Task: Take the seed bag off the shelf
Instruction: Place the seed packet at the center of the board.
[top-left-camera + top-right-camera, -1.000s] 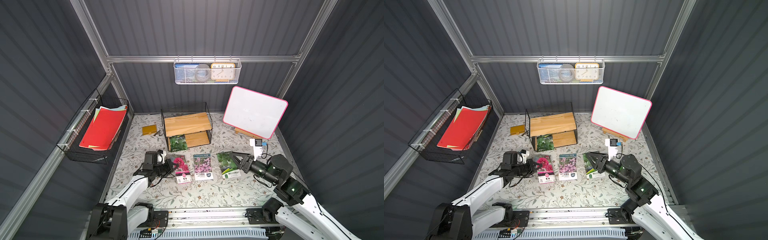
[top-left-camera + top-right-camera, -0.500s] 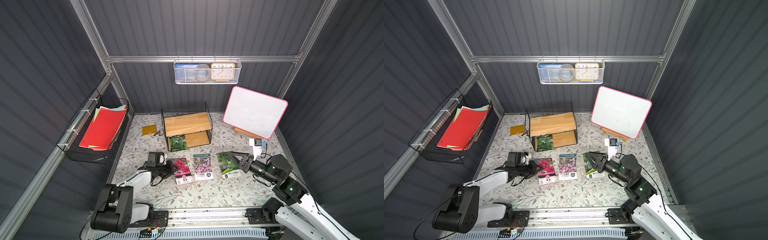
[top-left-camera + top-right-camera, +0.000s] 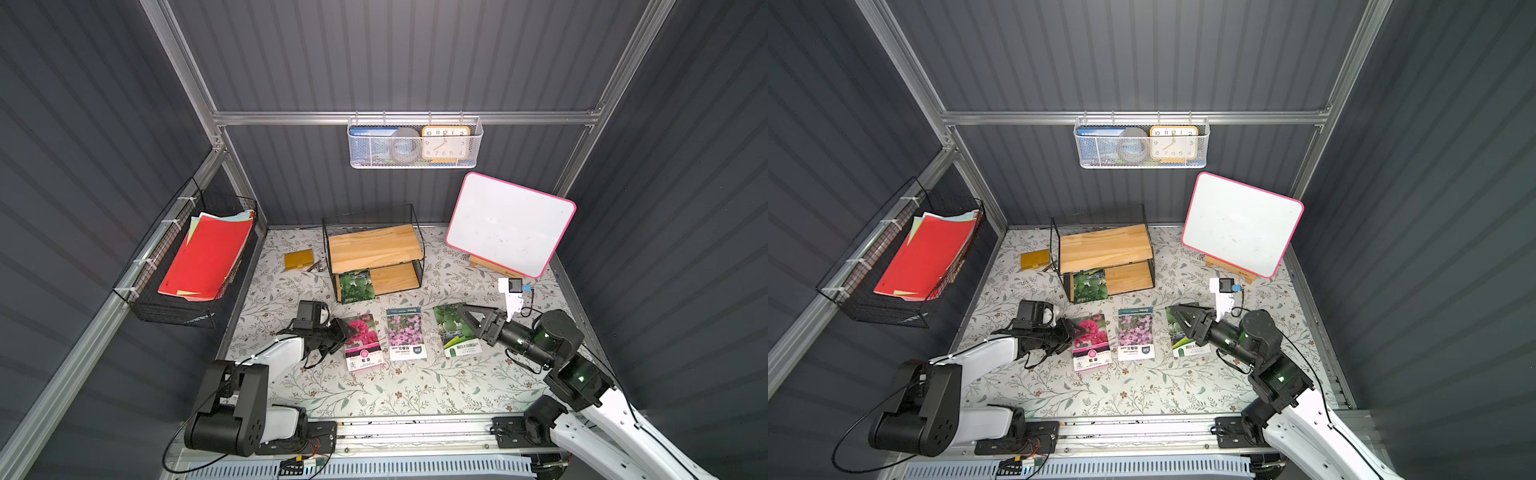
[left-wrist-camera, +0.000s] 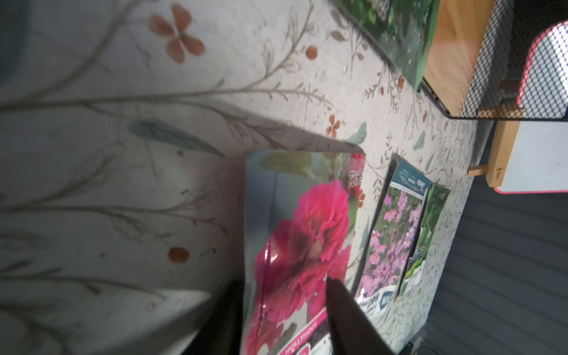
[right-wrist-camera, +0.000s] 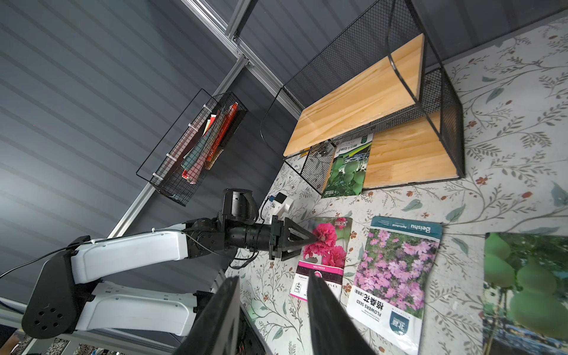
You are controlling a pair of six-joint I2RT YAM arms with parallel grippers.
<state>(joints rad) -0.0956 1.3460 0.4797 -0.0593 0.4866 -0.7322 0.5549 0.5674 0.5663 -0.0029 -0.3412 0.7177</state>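
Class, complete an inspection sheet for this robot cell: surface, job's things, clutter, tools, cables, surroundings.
Surface: floral table cover, flat.
Job's things: green seed bag on the lower board of the shelf, its end past the front edge.
Clutter: hollyhock bag, pink-flower bag and green-fruit bag in a row on the table; whiteboard; tan flat item beside the shelf.
Tools: left tool open at the hollyhock bag's edge; right tool open, empty, above the green-fruit bag.
Cables: black cable by the right arm's camera; thin cable along the left arm.
Surroundings: white mesh basket with clock, black wire basket with red papers, on the walls.
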